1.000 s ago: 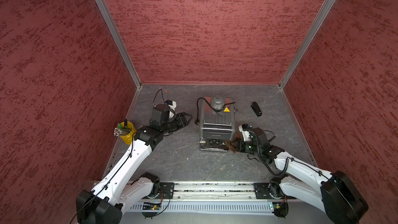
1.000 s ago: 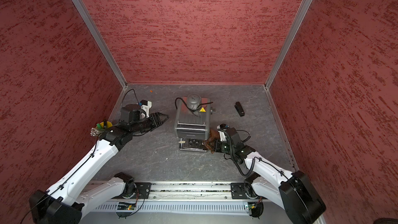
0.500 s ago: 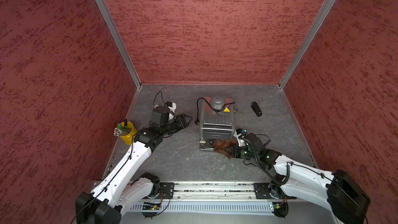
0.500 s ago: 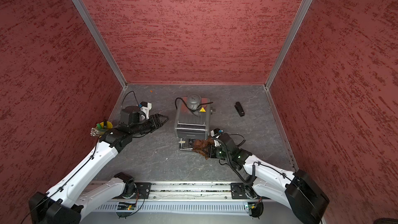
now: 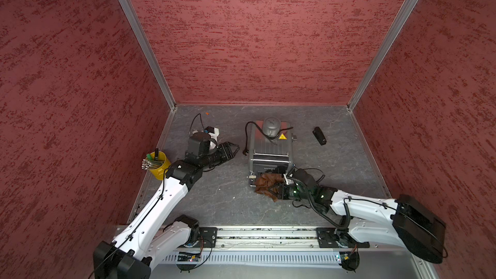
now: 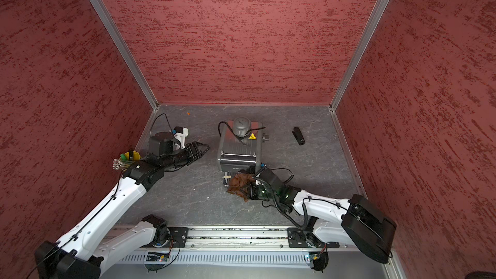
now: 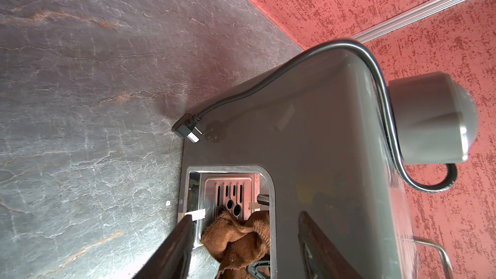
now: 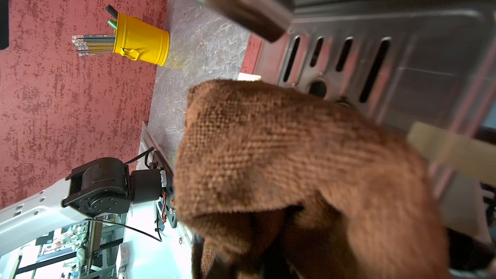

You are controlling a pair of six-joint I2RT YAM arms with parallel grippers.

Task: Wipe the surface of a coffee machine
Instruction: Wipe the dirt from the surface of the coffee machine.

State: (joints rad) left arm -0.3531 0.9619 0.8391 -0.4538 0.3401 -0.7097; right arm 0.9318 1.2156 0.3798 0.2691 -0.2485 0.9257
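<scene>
The coffee machine (image 5: 269, 148) (image 6: 240, 147) stands mid-table, a boxy grey body with a dome, a yellow sticker and a black cord on top. A brown cloth (image 5: 267, 185) (image 6: 239, 185) lies bunched over its drip tray (image 8: 402, 57). My right gripper (image 5: 279, 190) (image 6: 251, 191) is shut on the cloth (image 8: 295, 157), which hides its fingers in the right wrist view. My left gripper (image 5: 233, 149) (image 6: 204, 148) hovers open and empty just left of the machine (image 7: 322, 143). Between its fingers (image 7: 182, 237) the left wrist view shows the cloth (image 7: 241, 240) on the tray.
A yellow cup of sticks (image 5: 158, 163) (image 6: 128, 157) (image 8: 142, 41) stands at the left wall. A small black object (image 5: 319, 136) (image 6: 298, 136) lies right of the machine. The cord's plug (image 5: 244, 152) (image 7: 188, 130) hangs by the machine's left side. A rail (image 5: 268, 234) runs along the front edge.
My right gripper has carried the cloth leftward from the machine's front right corner onto the drip tray. The left arm has barely moved.
</scene>
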